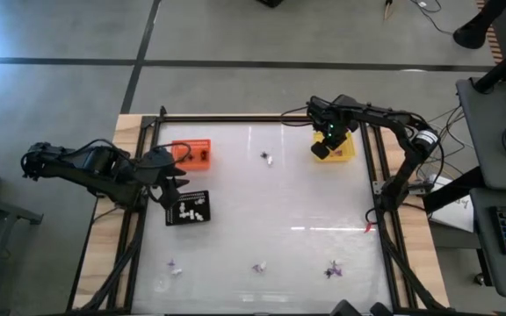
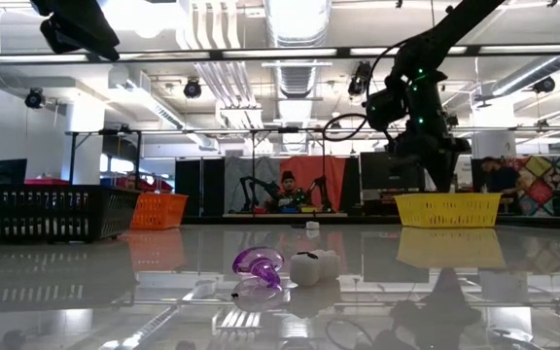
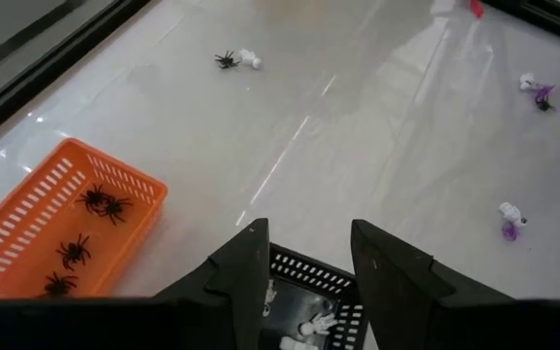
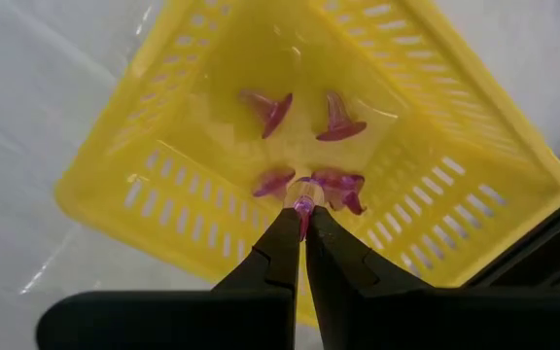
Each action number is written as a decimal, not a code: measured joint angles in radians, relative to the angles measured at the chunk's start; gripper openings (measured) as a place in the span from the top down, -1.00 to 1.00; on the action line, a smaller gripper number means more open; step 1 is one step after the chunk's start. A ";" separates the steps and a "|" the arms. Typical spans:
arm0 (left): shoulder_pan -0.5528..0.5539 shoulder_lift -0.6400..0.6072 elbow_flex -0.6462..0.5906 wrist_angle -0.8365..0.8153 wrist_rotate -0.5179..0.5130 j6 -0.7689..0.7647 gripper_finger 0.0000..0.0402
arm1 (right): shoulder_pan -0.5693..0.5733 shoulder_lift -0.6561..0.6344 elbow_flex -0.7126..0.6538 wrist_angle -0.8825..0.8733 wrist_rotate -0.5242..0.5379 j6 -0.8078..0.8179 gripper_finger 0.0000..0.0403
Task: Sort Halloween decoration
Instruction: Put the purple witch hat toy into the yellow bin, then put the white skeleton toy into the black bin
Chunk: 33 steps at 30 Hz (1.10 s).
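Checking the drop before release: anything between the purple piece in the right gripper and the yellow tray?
Nothing visible. The right gripper is shut on a purple trinket directly over the open yellow tray. Only other purple trinkets lie on the tray floor below. The left gripper hovers open over the black tray, far away.

Orange tray (image 1: 193, 153), black tray (image 1: 188, 208) and yellow tray (image 1: 341, 147) on the table (image 1: 279, 202); apparently a person (image 2: 287, 191) beyond.
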 joint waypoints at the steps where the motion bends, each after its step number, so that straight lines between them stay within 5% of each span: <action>1: 0.000 0.000 0.000 0.000 0.000 -0.007 0.35 | 0.000 0.000 0.000 -0.002 0.000 0.000 0.95; 9: 0.000 0.000 0.000 0.000 0.000 -0.050 0.35 | 0.000 0.000 0.000 0.050 0.000 -0.009 0.93; 22: 0.000 0.000 0.000 0.001 0.001 -0.053 0.35 | 0.001 0.000 0.000 0.072 0.000 0.037 0.55; 33: 0.000 0.003 0.000 0.023 -0.005 0.017 0.35 | 0.011 -0.003 -0.001 0.043 -0.008 0.133 0.52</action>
